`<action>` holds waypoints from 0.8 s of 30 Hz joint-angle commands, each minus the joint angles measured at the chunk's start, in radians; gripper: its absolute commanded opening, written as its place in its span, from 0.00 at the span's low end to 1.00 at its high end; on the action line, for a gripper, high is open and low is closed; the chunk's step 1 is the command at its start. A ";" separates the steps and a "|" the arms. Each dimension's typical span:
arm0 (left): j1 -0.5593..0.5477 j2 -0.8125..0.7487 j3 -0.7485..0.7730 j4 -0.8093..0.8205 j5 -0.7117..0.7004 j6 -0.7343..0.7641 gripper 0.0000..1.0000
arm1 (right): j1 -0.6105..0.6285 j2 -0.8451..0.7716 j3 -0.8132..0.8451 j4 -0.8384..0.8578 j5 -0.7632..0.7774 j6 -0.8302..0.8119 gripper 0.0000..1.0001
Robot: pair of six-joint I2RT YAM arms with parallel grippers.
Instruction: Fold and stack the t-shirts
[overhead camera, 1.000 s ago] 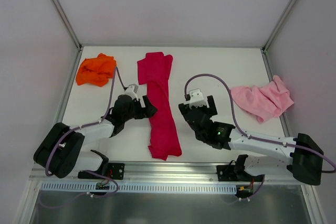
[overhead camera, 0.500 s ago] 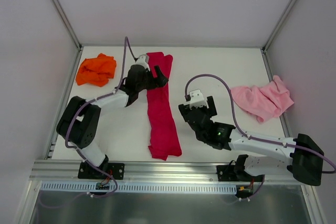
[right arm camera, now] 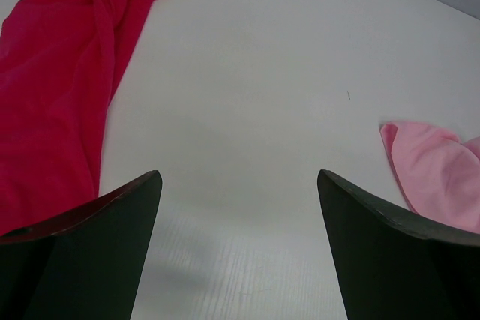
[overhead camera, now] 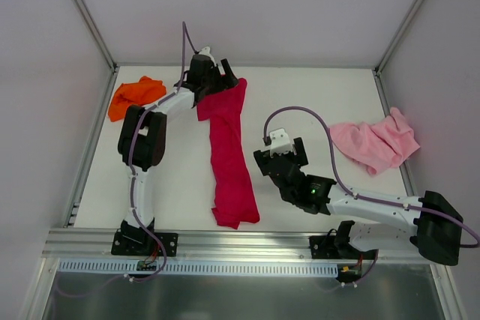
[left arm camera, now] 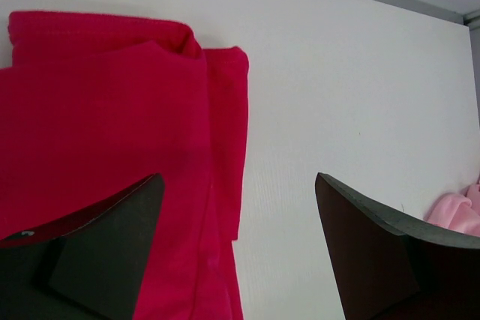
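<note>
Hovering at the far end of the crimson red cloth t-shirt (overhead camera: 229, 159), a long strip on the white table (overhead camera: 315, 95) between the crumpled bright orange t-shirt (overhead camera: 135, 99) and pale pink t-shirt (overhead camera: 375, 142), left gripper (left arm camera: 238, 181) gapes empty, and right gripper (right arm camera: 238, 177) gapes empty to the right of the cloth's middle; cloth looks light and limp, best pinched at its 2 far corners.
</note>
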 commanded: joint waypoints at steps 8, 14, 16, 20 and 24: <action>0.021 0.142 0.291 -0.126 0.039 0.067 0.84 | -0.003 -0.033 -0.013 0.047 -0.042 0.016 0.90; 0.030 0.182 0.340 -0.205 -0.019 0.038 0.85 | -0.001 -0.059 -0.019 0.050 -0.070 0.013 0.90; 0.039 0.188 0.339 -0.211 -0.039 0.018 0.85 | 0.000 -0.068 -0.028 0.057 -0.079 0.005 0.90; 0.055 0.226 0.362 -0.221 -0.022 -0.006 0.85 | 0.000 -0.085 -0.034 0.062 -0.099 0.001 0.91; 0.064 0.263 0.377 -0.234 -0.018 -0.028 0.85 | 0.002 -0.086 -0.032 0.058 -0.103 -0.003 0.91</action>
